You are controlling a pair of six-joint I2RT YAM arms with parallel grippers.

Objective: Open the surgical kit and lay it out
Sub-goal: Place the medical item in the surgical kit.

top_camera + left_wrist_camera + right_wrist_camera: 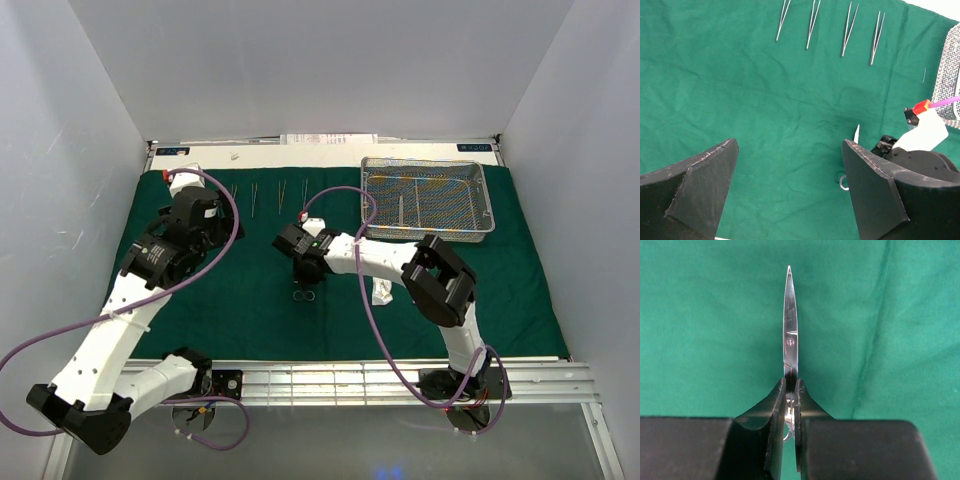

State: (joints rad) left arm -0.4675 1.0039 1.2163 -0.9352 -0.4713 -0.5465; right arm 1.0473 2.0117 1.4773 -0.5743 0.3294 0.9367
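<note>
The dark green drape (pixel 240 300) lies spread flat over the table. The silver wire-mesh tray (pixel 425 161) stands on it at the back right, with a slim instrument inside. Several forceps (pixel 255 198) lie in a row at the back; they also show in the left wrist view (pixel 813 20). My right gripper (pixel 298 265) is at the drape's middle, shut on the slim metal scissors (pixel 790 325). Their ring handles (pixel 305 294) show near the cloth. My left gripper (pixel 790 142) is open and empty above the drape's left part (pixel 203 213). A small clear packet (pixel 383 291) lies beside the right arm.
White walls close in the left, back and right. Papers (pixel 330 138) lie on the bare strip behind the drape. The right gripper's body (pixel 912 155) shows just right of my left gripper's right finger (pixel 875 185).
</note>
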